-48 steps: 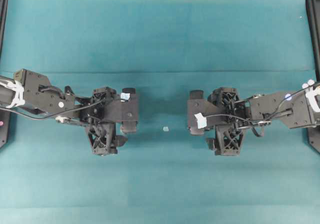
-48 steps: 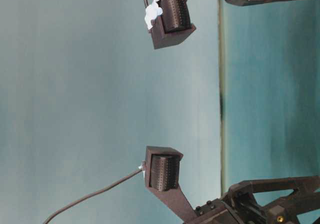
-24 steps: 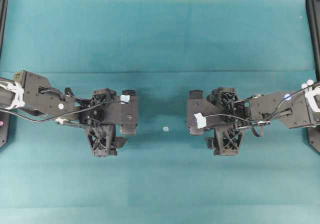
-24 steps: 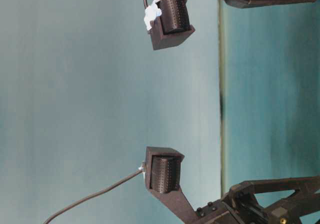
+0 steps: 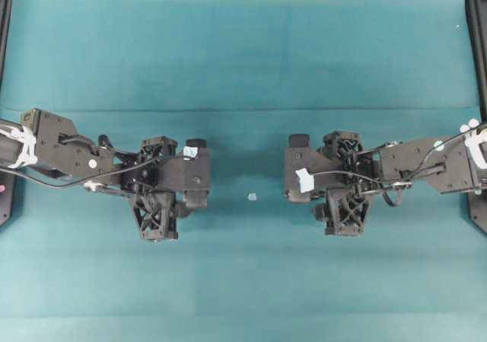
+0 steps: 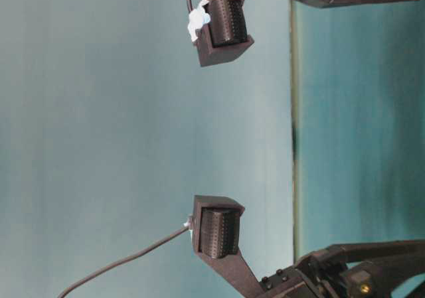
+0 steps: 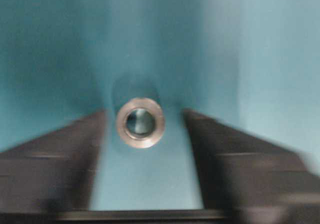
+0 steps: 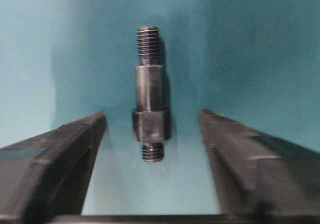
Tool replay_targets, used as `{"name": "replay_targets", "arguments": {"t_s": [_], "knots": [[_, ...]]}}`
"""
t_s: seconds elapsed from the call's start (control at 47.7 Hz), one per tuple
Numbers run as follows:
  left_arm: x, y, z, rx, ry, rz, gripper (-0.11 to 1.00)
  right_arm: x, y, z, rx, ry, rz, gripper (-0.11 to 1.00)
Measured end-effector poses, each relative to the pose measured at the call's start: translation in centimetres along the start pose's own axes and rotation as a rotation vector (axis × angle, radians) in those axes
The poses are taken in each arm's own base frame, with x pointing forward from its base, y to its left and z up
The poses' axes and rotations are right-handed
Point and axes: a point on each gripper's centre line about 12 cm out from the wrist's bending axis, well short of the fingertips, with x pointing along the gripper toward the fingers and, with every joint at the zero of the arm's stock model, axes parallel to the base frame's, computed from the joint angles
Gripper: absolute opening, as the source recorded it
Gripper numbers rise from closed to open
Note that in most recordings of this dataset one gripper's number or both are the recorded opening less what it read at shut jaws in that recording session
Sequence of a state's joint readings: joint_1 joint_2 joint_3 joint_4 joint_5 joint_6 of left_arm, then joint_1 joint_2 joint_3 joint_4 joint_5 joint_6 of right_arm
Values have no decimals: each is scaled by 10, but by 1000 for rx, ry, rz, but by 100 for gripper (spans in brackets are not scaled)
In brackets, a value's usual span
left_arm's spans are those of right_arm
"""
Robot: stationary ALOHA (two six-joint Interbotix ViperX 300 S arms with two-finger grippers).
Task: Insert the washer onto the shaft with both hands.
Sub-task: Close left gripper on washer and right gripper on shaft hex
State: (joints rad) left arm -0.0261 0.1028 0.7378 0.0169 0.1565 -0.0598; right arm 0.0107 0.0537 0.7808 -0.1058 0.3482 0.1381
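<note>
Left gripper (image 7: pixel 144 159): fingers apart, not touching the small round silvery metal washer (image 7: pixel 140 122) lying between them on the teal cloth (image 5: pixel 243 52).
Right gripper (image 8: pixel 152 164): fingers spread around the dark-grey stepped metal shaft (image 8: pixel 150 115), no contact.
Arms: both stretched low toward the middle, facing each other.
Between them: a tiny pale square bit (image 5: pixel 252 197).

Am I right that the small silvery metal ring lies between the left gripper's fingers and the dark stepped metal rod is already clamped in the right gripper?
Not clamped. In the right wrist view the dark stepped metal rod lies between the right gripper fingers with gaps both sides. The small silvery metal ring does lie between the left gripper fingers.
</note>
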Motion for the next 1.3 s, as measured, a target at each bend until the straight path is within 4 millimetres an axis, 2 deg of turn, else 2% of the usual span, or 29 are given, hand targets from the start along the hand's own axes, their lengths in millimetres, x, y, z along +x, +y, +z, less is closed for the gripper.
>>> {"name": "replay_targets", "arguments": {"t_s": [0.084,0.168,0.839,1.028,1.301], "knots": [[0,-1,0,0,0,-1,35,1,-4,-1,13,2,-5,7],[0,-1,0,1,0,-1,35,1,-7,0,20,0,-8,0],[-2,-1,1,1,-5,-1,35,-1,-9,2,29,-2,-10,0],[-11,-1,7,-2,-37,-3,35,-6,-4,4,17,-18,-4,0],[-29,-2,26,2,-147,-9,35,-24,-2,13,13,-98,4,0]]}}
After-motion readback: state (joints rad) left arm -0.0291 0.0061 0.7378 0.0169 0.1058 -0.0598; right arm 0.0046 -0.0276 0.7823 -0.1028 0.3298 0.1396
